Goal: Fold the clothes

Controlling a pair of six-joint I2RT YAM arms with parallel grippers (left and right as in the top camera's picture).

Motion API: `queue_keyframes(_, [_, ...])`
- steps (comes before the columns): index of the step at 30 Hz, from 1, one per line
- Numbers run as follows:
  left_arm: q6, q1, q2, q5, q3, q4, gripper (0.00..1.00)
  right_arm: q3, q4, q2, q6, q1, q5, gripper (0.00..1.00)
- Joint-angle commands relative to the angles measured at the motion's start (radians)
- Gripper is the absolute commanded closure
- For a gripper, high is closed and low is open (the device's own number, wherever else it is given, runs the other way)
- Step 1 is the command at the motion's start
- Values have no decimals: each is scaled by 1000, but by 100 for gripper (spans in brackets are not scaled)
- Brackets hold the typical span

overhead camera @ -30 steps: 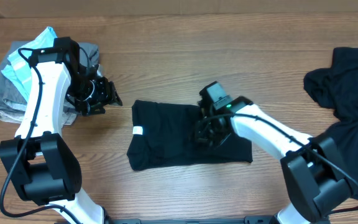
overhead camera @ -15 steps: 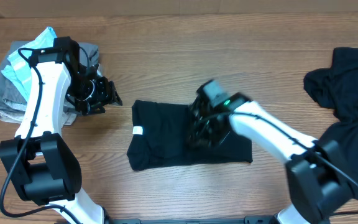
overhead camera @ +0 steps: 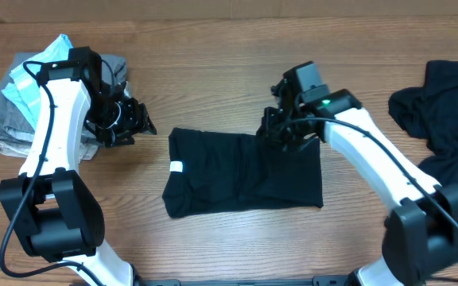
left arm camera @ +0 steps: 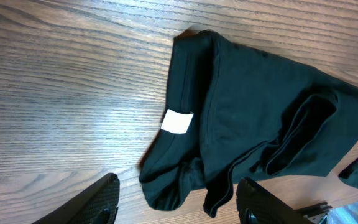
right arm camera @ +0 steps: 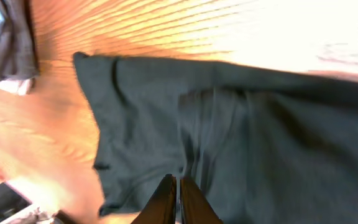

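Right gripper point(overhead camera: 285, 132), fingers pressed together with no cloth visible between them, hovers at the far edge of the folded black T-shirt point(overhead camera: 241, 171) lying on the table point(overhead camera: 213, 71). Left gripper point(overhead camera: 137, 123) hangs spread near the shirt's left end. Closed tips brushing the fabric could rumple the fold.

Overhead and left wrist views are evenly lit and sharp. The right wrist view is smeared: black T-shirt point(right arm camera: 278, 137) soft-edged, counter point(right arm camera: 303, 25) blown out white.
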Motion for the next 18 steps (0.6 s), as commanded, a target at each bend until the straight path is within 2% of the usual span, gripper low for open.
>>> queue_keyframes(1, [16,-1,-4,-3,-2,-4,37,-30,46,73,46,37,36,92])
queue_keyframes(13, [19,-1,-4,-3,-2,2,36,-55,196,225,81,143,-26,91])
queue_keyframes(16, [18,-1,-4,-20,-2,3,36,-51,213,222,3,152,-63,91])
queue_keyframes(18, [18,-1,-4,-23,-2,4,36,-30,204,209,-56,129,-158,84])
